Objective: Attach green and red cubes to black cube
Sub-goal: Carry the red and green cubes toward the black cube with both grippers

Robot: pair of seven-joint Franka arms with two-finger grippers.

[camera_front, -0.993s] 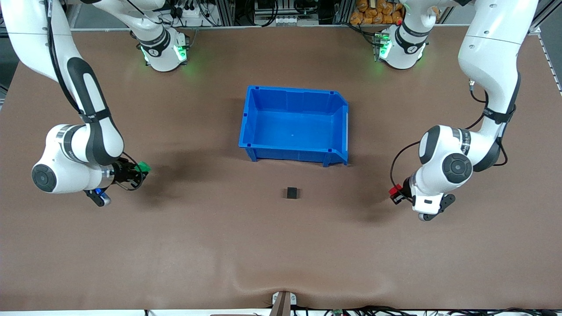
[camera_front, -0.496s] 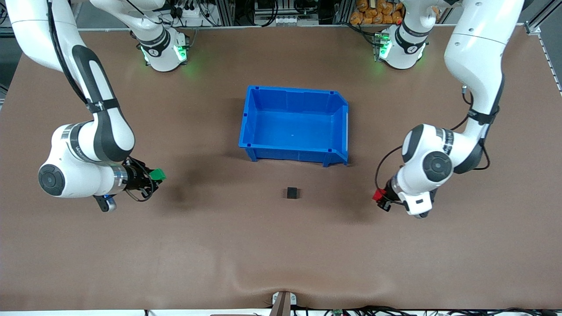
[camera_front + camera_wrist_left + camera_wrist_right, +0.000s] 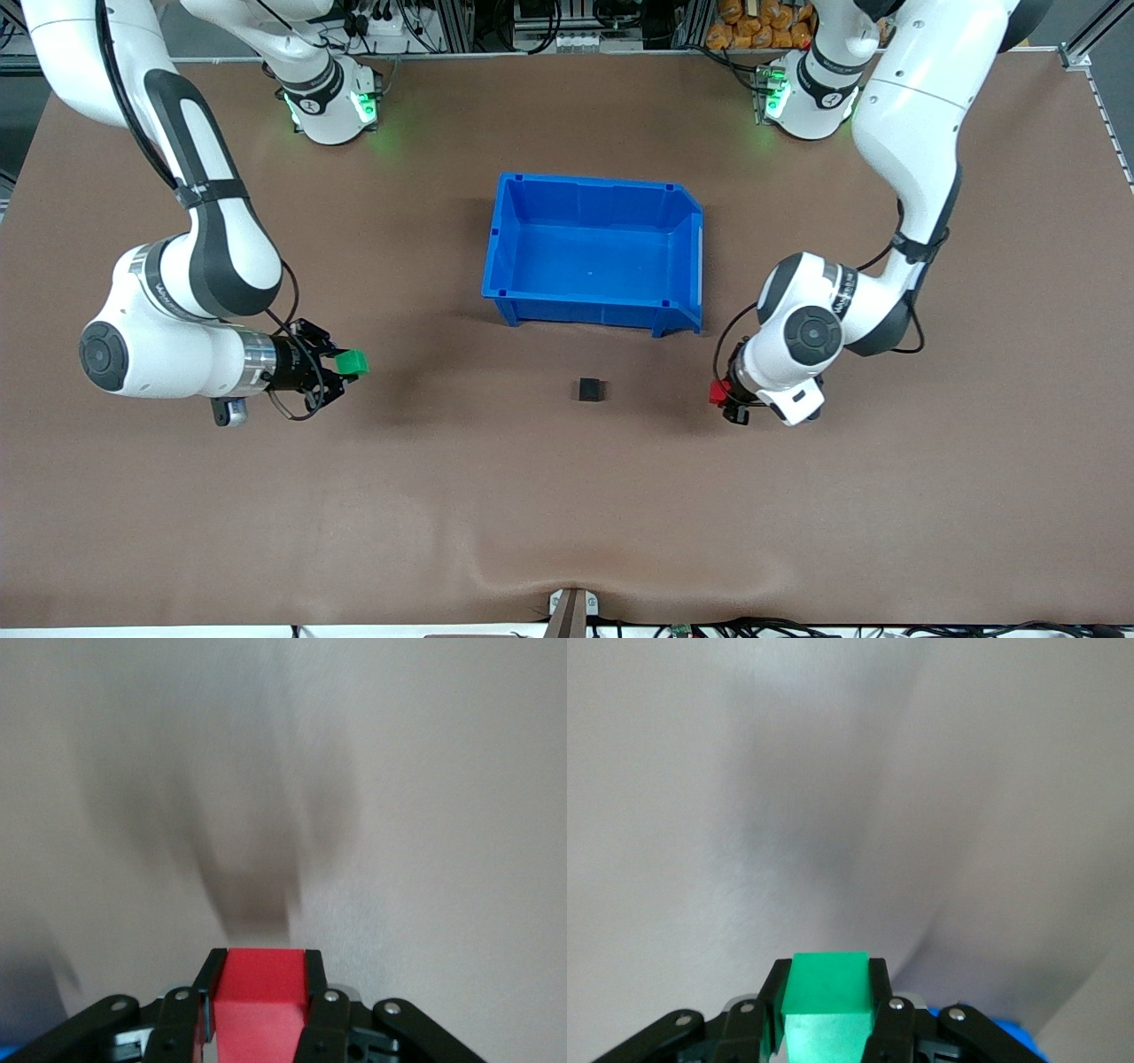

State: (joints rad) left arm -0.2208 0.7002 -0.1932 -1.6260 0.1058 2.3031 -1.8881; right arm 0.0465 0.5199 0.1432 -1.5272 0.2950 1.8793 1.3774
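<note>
The black cube (image 3: 589,389) sits on the brown table, nearer the front camera than the blue bin. My right gripper (image 3: 344,364) is shut on the green cube (image 3: 353,361) and holds it above the table toward the right arm's end. In the right wrist view the green cube (image 3: 827,1005) sits between the black fingers (image 3: 772,1001). My left gripper (image 3: 725,396) is shut on the red cube (image 3: 718,392) above the table toward the left arm's end. In the left wrist view the red cube (image 3: 260,1003) fills the gap between the fingers (image 3: 314,997).
An empty blue bin (image 3: 506,232) stands mid-table, farther from the front camera than the black cube. The brown table mat (image 3: 567,496) has a raised wrinkle near its front edge.
Both arms have moved inward toward the black cube, the right gripper with the green cube and the left gripper with the red cube. The black cube has not moved.
</note>
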